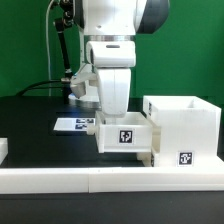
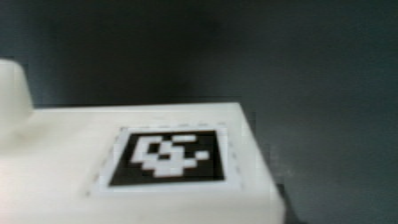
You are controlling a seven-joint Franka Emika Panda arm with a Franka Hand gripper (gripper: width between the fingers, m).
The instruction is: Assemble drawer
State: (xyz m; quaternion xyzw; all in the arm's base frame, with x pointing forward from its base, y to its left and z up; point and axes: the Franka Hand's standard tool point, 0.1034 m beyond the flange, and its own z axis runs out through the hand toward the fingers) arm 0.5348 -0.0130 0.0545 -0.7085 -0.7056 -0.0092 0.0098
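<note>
Black table (image 1: 30, 120) — green backdrop (image 1: 25, 40) behind — white drawer (image 1: 180, 125).

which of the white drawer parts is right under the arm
The smaller tray, on the exterior view's left, with its tag facing the camera. The arm hangs directly over it, while the taller housing stands off to the exterior view's right.

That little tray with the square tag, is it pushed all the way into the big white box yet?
Not yet. The tray is still outside the box, at the exterior view's left, its tagged side fully showing.
</note>
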